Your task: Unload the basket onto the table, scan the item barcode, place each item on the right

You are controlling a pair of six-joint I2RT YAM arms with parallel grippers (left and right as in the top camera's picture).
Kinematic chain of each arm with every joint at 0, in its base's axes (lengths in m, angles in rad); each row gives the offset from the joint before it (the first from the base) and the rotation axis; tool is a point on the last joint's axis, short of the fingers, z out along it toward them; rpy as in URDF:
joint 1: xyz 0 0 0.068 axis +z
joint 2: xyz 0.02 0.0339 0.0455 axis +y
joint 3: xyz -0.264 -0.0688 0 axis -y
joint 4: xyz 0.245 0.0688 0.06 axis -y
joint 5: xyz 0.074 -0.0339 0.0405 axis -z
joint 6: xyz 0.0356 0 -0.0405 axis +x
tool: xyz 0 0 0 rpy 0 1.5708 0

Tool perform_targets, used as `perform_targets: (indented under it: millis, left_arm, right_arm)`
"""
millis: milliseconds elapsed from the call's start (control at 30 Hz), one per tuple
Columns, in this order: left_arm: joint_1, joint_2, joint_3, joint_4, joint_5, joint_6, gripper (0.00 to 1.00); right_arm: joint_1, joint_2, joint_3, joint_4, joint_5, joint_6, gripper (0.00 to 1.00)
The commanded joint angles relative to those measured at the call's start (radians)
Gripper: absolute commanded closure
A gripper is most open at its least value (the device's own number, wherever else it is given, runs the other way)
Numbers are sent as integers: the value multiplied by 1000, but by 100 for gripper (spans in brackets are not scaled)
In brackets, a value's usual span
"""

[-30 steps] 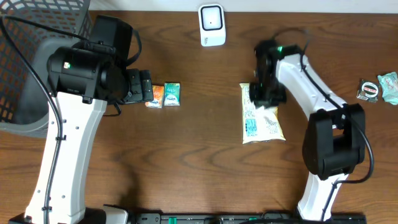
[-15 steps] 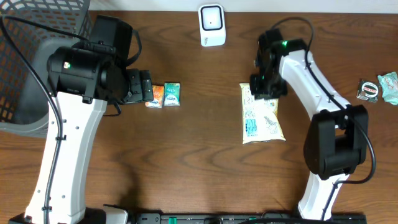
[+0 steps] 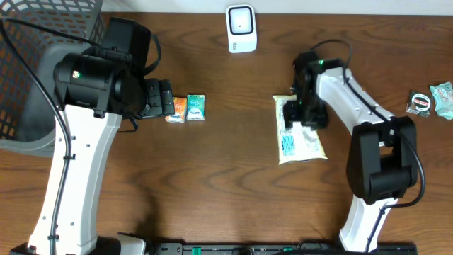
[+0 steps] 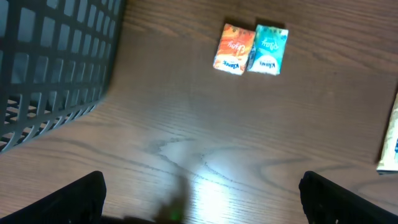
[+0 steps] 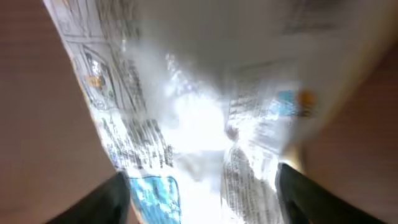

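– Right of centre in the overhead view, what lies on the table point(image 3: 226, 184)?

– The snack bag point(image 3: 301, 144), flat on the wood, pale with a blue patch of print. Its lower end points to the bottom of the frame.

– And the claw over it?

– The right gripper point(image 3: 304, 117) sits over the bag's upper end. In the right wrist view its fingers point(image 5: 109, 199) stand apart at the lower corners, with the bag's printed film filling the space between them. That view is blurred, so I cannot tell if the tips touch the film.

– What about the other arm?

– Left of centre, the left gripper point(image 4: 202, 182) hangs over bare wood with its fingers spread wide and nothing between them.

– Anything near it?

– Just past its tips lie an orange packet point(image 3: 177, 110) and a teal packet point(image 3: 196, 108), touching side by side, well apart from the bag.

– And farther up the frame?

– A dark mesh basket point(image 3: 28, 71) fills the upper left corner. At the top edge, middle, stands the white scanner point(image 3: 241, 29), apart from the bag and up to its left. At the far right edge lie a small roll point(image 3: 420, 103) and a pale green packet point(image 3: 443, 96).
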Motion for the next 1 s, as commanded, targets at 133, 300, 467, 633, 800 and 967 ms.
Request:
perform_targets:
  millis: [133,300,467,633,800,967]
  left_arm:
    - [0,0,-3,-5,-5,-5,2]
    - [0,0,-3,-5,-5,-5,2]
    - [0,0,-3,-4,-5,-5,2]
    - [0,0,-3,-4,-5,-5,2]
    - [0,0,-3,-5,-5,-5,2]
    - [0,0,-3,-5,-5,-5,2]
  right_arm:
    - [-124,-1,219,-113,8,-47,1]
    - [-216,1,174,-116,-45,-128,1]
    - [-289,1,45,-50,-305,-259,1]
    - [-294,1,-100,72,-467,-259,1]
    - [-264,1,-228,184,-492,-251,1]
    - [-226,1,-320,260,-492,-232,20]
